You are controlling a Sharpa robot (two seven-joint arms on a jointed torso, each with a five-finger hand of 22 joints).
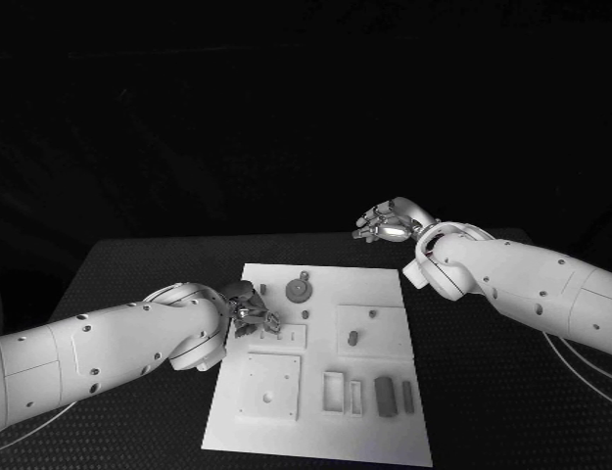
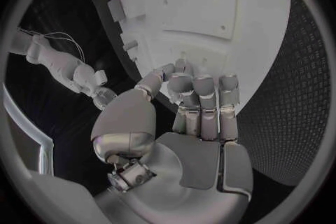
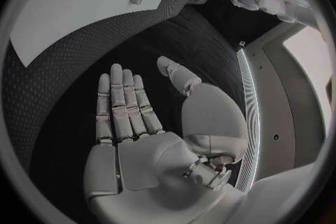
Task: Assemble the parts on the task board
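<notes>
Parts (image 1: pixel 386 395) lay on the task board (image 1: pixel 376 294) — left hand (image 1: pixel 245 307) fingers curled over its edge, hold unclear — right hand (image 1: pixel 388 221) flat, empty.

No readable text, labels, brand marks, numbers or signs anywhere. Task board (image 1: pixel 327 367): plain white face, no print to be made out. Parts (image 1: pixel 386 394) on it: unmarked as far as can be seen. Worktop (image 1: pixel 136 269): dark textured surface, no lettering. Arms and both hands: no legible markings.
</notes>
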